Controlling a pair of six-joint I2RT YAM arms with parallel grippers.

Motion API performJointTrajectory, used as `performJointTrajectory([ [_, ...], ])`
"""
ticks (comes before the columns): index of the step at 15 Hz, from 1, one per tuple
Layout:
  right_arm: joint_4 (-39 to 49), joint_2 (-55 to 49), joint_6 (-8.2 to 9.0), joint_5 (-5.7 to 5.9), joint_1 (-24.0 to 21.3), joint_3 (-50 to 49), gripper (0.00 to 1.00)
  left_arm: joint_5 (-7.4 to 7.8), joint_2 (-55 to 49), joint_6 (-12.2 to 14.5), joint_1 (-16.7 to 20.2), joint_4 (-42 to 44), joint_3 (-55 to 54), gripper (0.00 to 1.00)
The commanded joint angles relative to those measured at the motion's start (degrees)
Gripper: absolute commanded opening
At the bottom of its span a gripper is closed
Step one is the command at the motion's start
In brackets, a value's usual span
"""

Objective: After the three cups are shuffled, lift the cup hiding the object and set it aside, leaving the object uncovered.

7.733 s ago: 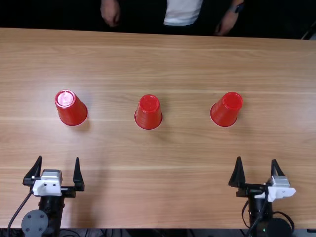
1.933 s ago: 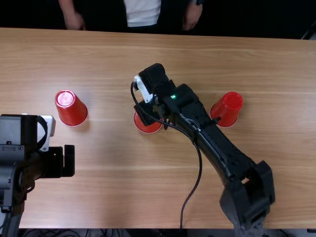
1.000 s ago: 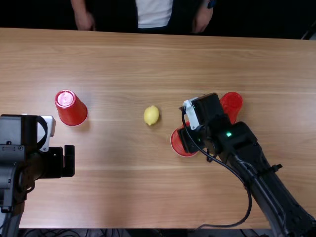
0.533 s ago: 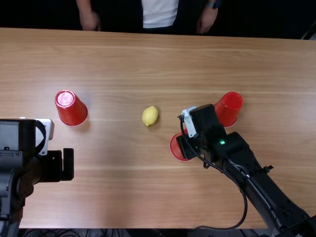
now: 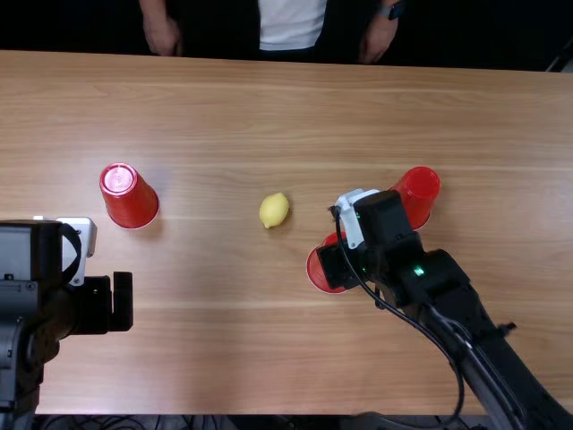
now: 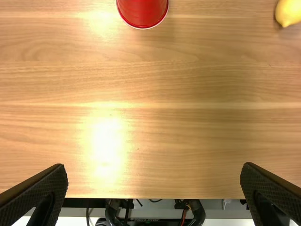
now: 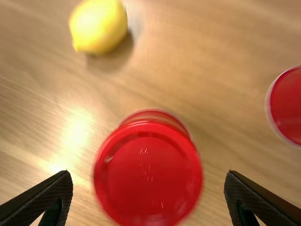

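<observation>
I'm looking down on a light brown wooden table, its grain running side to side across the top view. In the left wrist view a bright glare lies on its bare boards near the near edge.

- Top view: the nearest cup shows just a red crescent of rim, because the right arm sits over the rest.
- The right cup has its near-left side tucked behind that same arm.
- Right wrist view: the nearest cup is smeared and its edges are soft. The right cup is sliced by the frame edge, so only a curved piece is in.
- Left wrist view: the left cup is cut off, with only its rim end in.
- The lemon is clipped at the corner.
</observation>
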Motion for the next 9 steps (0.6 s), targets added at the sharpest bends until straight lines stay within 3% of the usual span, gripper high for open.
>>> performJointTrajectory([
  [1, 0.1, -4.0, 0.32, 0.02, -0.7, 3.8, 1.00, -0.31, -1.7, -0.5, -0.3, -0.1, -0.7, 1.00],
  [2, 0.0, -5.2, 0.21, 0.23, -0.8, 5.1, 1.00, -0.20, -1.8, -0.5, -0.2, -0.1, -0.7, 1.00],
  [5, -5.0, -10.5, -0.10, 2.66, -5.7, 8.3, 1.00, -0.20, -2.0, -0.5, -0.3, 0.0, -0.7, 1.00],
  [9, -12.6, -20.0, -0.63, 2.76, -12.9, 7.6, 1.00, -0.20, -4.0, 0.0, -0.6, 0.8, -2.5, 1.00],
])
